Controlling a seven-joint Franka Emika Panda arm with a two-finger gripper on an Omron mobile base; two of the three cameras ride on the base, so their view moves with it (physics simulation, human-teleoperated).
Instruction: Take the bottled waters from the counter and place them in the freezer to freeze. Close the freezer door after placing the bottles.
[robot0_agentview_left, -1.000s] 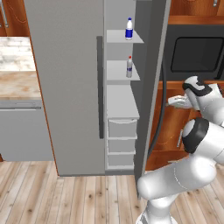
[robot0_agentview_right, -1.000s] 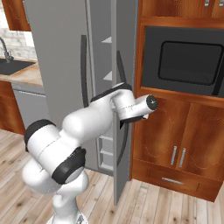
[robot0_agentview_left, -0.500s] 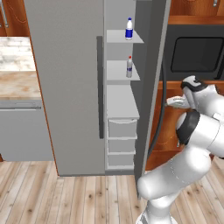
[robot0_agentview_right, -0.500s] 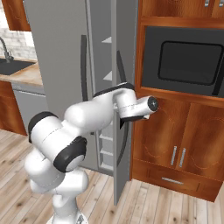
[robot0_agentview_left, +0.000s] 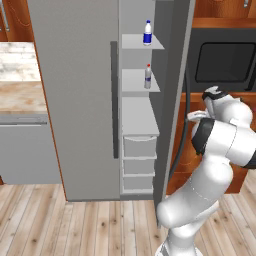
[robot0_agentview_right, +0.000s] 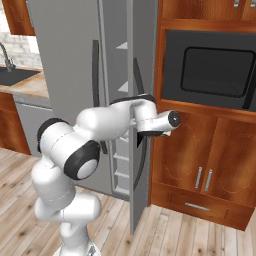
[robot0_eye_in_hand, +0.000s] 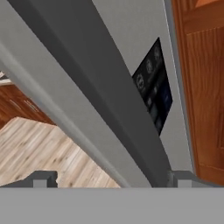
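Both bottled waters stand inside the open freezer. The blue-capped bottle (robot0_agentview_left: 147, 33) is on the top shelf and the red-capped bottle (robot0_agentview_left: 148, 76) on the shelf below. The freezer door (robot0_agentview_left: 172, 100) (robot0_agentview_right: 140, 200) is swung out, edge-on, to the right of the shelves. My gripper (robot0_agentview_left: 191, 116) (robot0_agentview_right: 145, 131) is at the door's outer face, by its dark bar handle (robot0_agentview_left: 184, 135) (robot0_agentview_right: 143, 165). In the hand view my gripper (robot0_eye_in_hand: 111, 181) is open, fingertips far apart. The handle (robot0_eye_in_hand: 100, 87) runs diagonally between them, close to the right fingertip (robot0_eye_in_hand: 179, 178).
The other grey panel (robot0_agentview_left: 75, 100), left of the shelves, is shut. White drawers (robot0_agentview_left: 140, 147) sit under the shelves. A black microwave (robot0_agentview_left: 225, 62) (robot0_agentview_right: 215, 70) and wooden cabinets (robot0_agentview_right: 210, 160) stand right of the door. The counter (robot0_agentview_left: 20, 95) (robot0_agentview_right: 30, 87) with its sink (robot0_agentview_right: 15, 75) lies left.
My hand has drawn in slightly toward the door handle and the elbow has swung. The door and both bottles have not visibly moved.
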